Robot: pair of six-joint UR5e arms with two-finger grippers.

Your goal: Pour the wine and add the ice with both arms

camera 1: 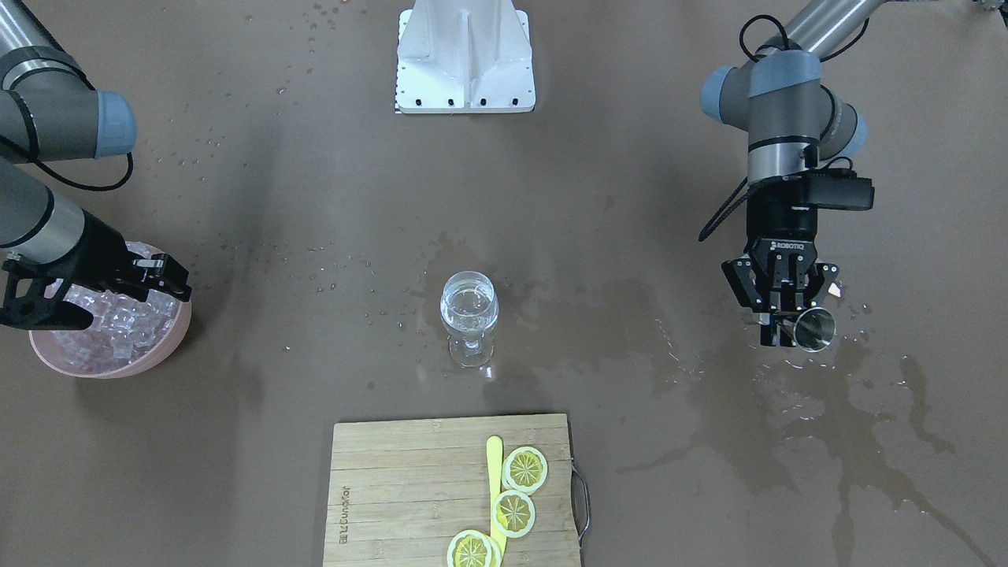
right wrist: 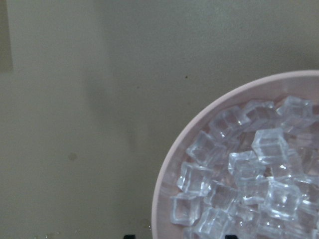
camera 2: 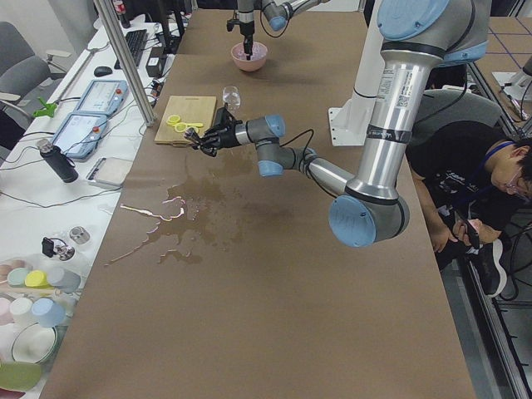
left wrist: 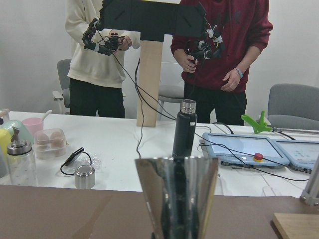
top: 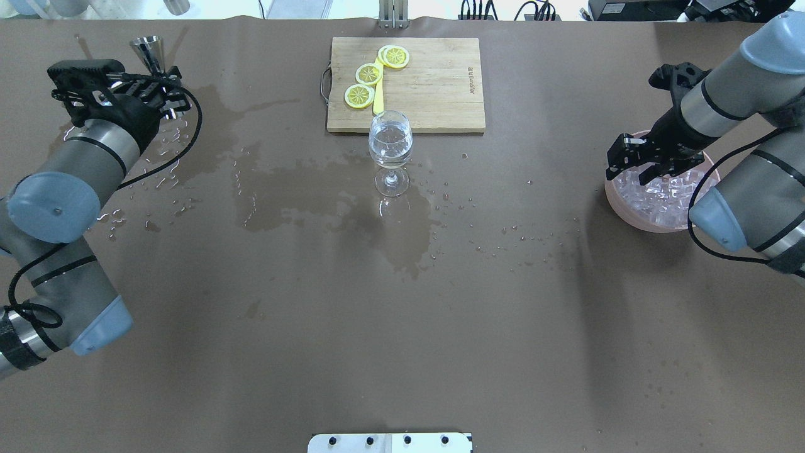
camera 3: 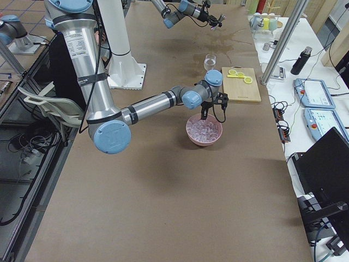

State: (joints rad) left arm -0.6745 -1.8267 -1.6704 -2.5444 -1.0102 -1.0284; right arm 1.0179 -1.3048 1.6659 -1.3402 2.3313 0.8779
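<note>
Wet brown table (camera 1: 236, 409); I see my left gripper (camera 1: 790, 332) clamped on the steel jigger (camera 1: 816, 329); right gripper (top: 630, 175), fingers apart, above the ice (top: 661, 198).

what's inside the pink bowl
A heap of clear ice cubes fills the pink bowl. The right claw hangs over it and hides some cubes; the bowl's bottom is buried.

Rectangular bamboo cutting board (camera 1: 409, 488): between left claw (camera 1: 780, 331) and right claw (top: 636, 170), well apart from both | three yellow lemon slices (camera 1: 525, 468), flat yellow stick (camera 1: 494, 457): on board | dark wet patches (camera 1: 823, 437): beneath left claw
</note>
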